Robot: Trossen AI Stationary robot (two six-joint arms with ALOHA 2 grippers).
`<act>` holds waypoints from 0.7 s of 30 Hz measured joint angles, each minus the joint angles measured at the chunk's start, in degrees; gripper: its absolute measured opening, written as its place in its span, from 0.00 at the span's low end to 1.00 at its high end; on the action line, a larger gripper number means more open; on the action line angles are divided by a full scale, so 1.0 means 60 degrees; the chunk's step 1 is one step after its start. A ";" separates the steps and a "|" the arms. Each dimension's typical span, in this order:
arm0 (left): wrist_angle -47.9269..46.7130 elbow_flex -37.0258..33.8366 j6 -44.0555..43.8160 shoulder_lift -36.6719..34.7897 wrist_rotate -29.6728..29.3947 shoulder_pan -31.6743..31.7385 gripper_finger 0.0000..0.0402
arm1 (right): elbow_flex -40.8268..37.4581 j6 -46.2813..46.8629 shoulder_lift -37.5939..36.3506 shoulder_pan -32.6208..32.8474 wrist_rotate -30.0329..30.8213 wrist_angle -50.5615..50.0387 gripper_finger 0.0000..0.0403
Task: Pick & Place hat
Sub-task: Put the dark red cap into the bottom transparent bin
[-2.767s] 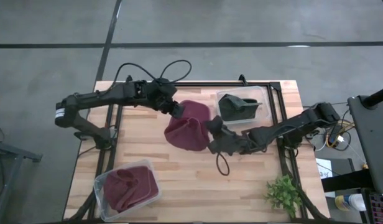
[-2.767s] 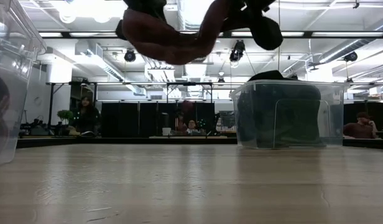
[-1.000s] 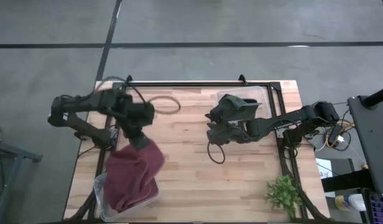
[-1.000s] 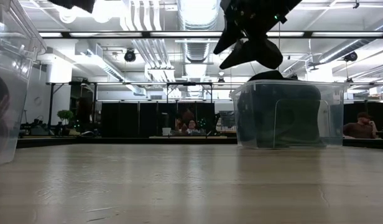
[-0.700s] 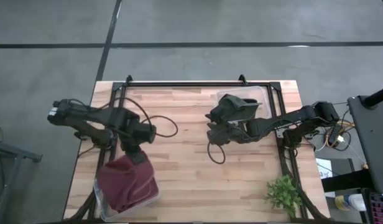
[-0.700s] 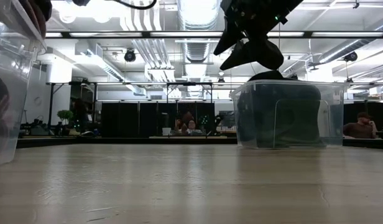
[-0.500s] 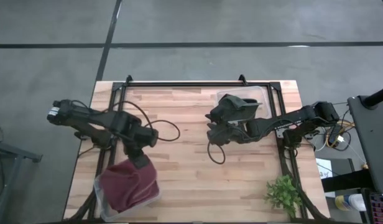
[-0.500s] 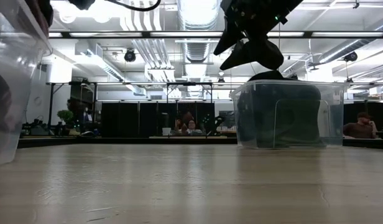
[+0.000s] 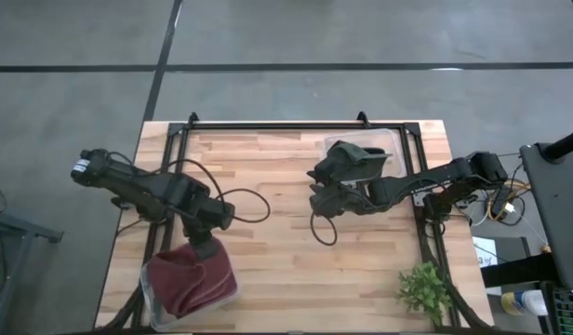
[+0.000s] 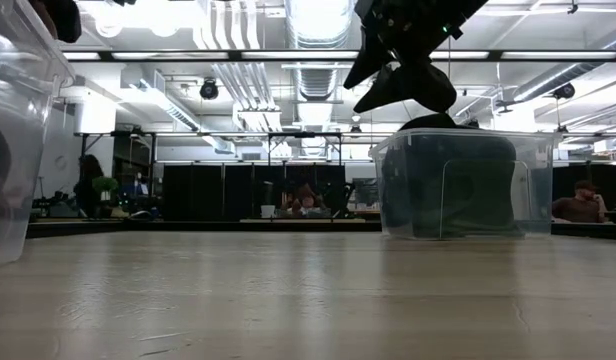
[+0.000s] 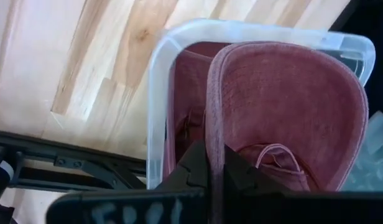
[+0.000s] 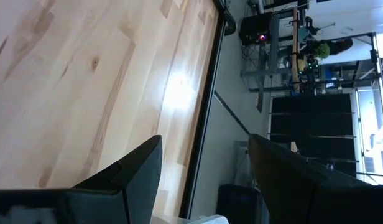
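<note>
My left gripper (image 9: 208, 246) is shut on a maroon hat (image 9: 192, 279) that lies in the clear bin (image 9: 153, 300) at the table's near left corner. The left wrist view shows the hat (image 11: 285, 99) on top of other maroon cloth (image 11: 185, 93) inside the bin's rim (image 11: 155, 93). My right gripper (image 9: 316, 199) is open and empty above the table, beside a second clear bin (image 9: 379, 141) that holds dark hats (image 9: 356, 160). The low view shows that gripper (image 10: 393, 70) high above the tabletop. My left gripper pinches the hat's curved edge (image 11: 214, 127) between its two fingers, coming from above and from the table's far side, slanting down. The hat spreads away from the fingers into the bin and rests on the maroon cloth there.
Bare wooden tabletop (image 9: 268, 261) lies between the two bins. A small green plant (image 9: 424, 288) stands at the near right corner. A black frame (image 9: 268, 125) runs along the far edge and down both sides. A loose cable (image 9: 326, 237) hangs below my right arm.
My left gripper has gone toward the table's near edge and down, still shut on the maroon hat. The hat, which hung spread over the bin's far rim, has sunk and gathered inside the bin. My right arm has stayed in about the same place, but its gripper has sunk a little, turned and opened wider.
</note>
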 joint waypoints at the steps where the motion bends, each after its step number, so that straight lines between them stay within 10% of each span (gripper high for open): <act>1: 0.0066 -0.0004 0.0005 0.0001 0.0004 -0.0079 0.02 | 0.0000 -0.0003 0.0000 0.0000 0.0000 0.0004 0.58; 21: 0.1648 -0.1300 -0.1248 0.0349 -0.0157 -0.0501 0.02 | 0.0000 0.0052 -0.0003 0.0000 0.0000 0.0067 0.58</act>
